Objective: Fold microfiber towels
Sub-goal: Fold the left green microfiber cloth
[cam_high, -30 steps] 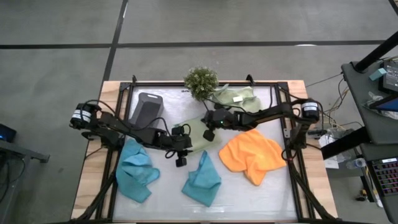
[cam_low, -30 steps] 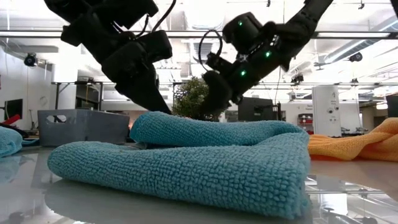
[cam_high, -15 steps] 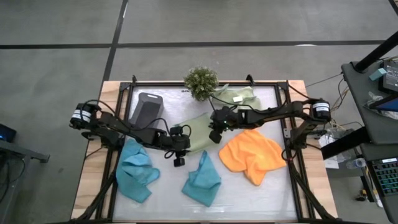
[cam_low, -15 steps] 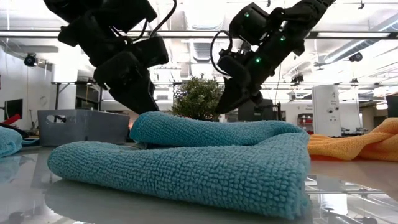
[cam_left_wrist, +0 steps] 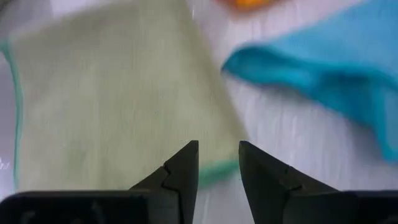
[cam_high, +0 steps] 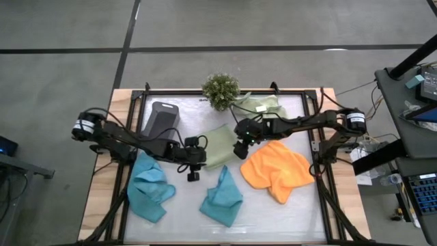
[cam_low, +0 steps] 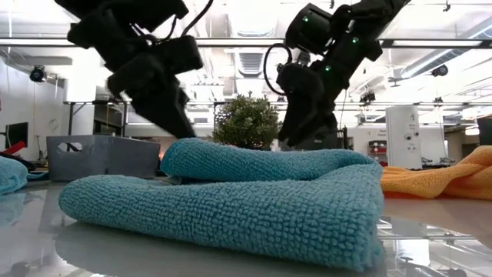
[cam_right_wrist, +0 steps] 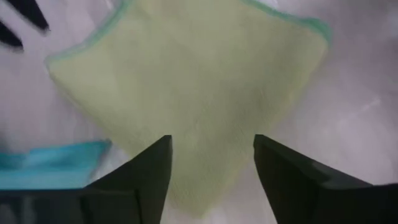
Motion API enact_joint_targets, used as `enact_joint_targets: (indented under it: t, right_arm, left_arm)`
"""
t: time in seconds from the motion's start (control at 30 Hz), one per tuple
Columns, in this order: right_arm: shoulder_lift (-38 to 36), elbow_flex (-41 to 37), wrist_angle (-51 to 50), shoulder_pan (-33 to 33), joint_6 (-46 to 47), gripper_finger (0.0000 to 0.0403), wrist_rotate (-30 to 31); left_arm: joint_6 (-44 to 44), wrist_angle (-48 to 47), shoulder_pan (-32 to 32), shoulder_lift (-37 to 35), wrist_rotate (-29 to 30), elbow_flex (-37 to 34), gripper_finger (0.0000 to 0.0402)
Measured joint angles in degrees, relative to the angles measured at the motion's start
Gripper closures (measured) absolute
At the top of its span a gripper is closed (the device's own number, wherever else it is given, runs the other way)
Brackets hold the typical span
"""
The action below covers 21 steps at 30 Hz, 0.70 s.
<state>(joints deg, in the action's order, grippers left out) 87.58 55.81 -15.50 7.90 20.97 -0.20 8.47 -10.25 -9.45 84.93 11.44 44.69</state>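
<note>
A folded sage-green towel [cam_high: 220, 145] lies flat at the table's middle, also seen in the left wrist view [cam_left_wrist: 118, 93] and the right wrist view [cam_right_wrist: 199, 81]. My left gripper [cam_high: 192, 172] hangs open just off its near left edge [cam_left_wrist: 217, 168]. My right gripper [cam_high: 240, 148] stands half open above the towel's right side [cam_right_wrist: 211, 168]. Neither touches it. A second sage-green towel [cam_high: 259, 106] lies crumpled at the far side. An orange towel [cam_high: 276, 171] lies at the right, and two teal towels [cam_high: 150, 188] [cam_high: 222, 198] lie near the front.
A dark grey tray [cam_high: 160, 119] sits at the far left and a small bushy plant [cam_high: 220, 90] at the far middle. In the low view the nearer teal towel [cam_low: 231, 192] fills the foreground and hides the table under both grippers.
My right gripper has opened above the sage-green towel and drawn back toward the table's right edge, turning to point more steeply down. The towel now lies much as it did a second ago.
</note>
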Motion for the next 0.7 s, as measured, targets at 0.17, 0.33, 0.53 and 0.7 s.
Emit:
enact_joint_targets:
  t: [0.17, 0.33, 0.53, 0.7]
  right_arm:
    - [-1.53, 0.09, -3.66, 0.81, 1.36, 0.0163, -0.38]
    - [-1.46, -0.81, -4.84, 2.6, 3.99, 0.014, -0.15]
    - [0.68, -2.84, 0.59, 4.23, 5.58, 0.0119, -0.25]
    - [4.11, -2.84, 6.35, 5.34, 6.12, 0.0111, -0.05]
  left_arm:
    - [-0.75, -6.66, 0.25, -1.89, 2.83, -0.11, 0.0301]
    - [-3.09, -4.91, 0.9, -2.82, 4.04, -0.9, 0.0301]
    - [-2.48, 0.81, 1.25, -2.87, 3.98, -5.28, 0.0301]
    - [-0.82, 8.56, 1.25, -2.85, 3.89, -9.2, 0.0301]
